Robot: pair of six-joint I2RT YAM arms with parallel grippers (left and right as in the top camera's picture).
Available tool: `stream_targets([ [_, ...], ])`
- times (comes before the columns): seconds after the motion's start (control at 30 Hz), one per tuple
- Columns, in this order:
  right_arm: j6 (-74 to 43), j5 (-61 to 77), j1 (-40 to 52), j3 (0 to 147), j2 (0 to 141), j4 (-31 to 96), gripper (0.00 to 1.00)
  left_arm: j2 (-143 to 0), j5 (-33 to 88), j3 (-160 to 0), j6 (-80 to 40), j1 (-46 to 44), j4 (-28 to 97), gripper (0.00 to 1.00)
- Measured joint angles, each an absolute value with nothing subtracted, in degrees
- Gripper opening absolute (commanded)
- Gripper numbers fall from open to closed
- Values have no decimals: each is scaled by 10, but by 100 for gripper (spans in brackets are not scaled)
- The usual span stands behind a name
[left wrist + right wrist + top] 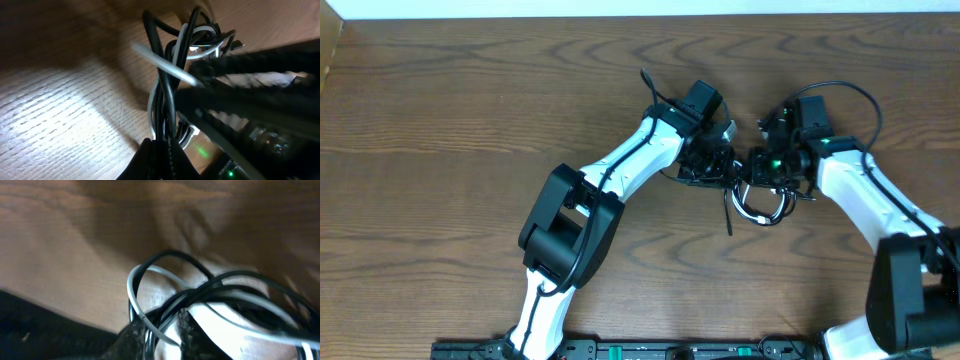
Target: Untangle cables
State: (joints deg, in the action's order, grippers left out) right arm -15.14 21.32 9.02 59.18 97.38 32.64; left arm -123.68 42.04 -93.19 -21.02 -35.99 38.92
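The cables, a thin black one and a thin white one, are held looped together in a small bundle (752,203) above the table between my two grippers. My left gripper (718,165) is shut on black and white strands of the bundle; in the left wrist view the strands (165,95) run straight up out of the closed fingertips (162,150). My right gripper (758,172) is closing on the bundle from the right; in the right wrist view its fingers (162,330) are at black and white loops (165,280). A black cable end (728,218) trails toward the front.
The wooden table (440,150) stretches wide to the left and front. Thicker black wires (840,95) arch over the right arm. A black rail (650,350) runs along the front edge. A pale edge (330,60) shows at the far left.
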Motion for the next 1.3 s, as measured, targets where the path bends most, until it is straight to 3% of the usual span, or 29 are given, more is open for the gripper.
stream_targets([
  [0.13, -140, 200, 93, 592, 998, 298, 1, -1237, 420, -932, -210, -354, 399, 8],
  [0.5, -138, 165, 88, 592, 987, 311, 1, -1237, 404, -932, -210, -322, 425, 7],
  [0.93, -242, 225, -16, 618, 723, 389, 1, -1237, 339, -932, -148, -294, 479, 7],
  [1.07, -252, 234, -19, 618, 697, 414, 10, -1237, 343, -932, -108, -295, 484, 7],
  [1.23, -238, 247, 7, 617, 735, 418, 17, -1237, 439, -932, -39, -285, 484, 7],
  [1.3, -227, 262, 20, 616, 765, 416, 27, -1237, 495, -932, -15, -274, 484, 8],
])
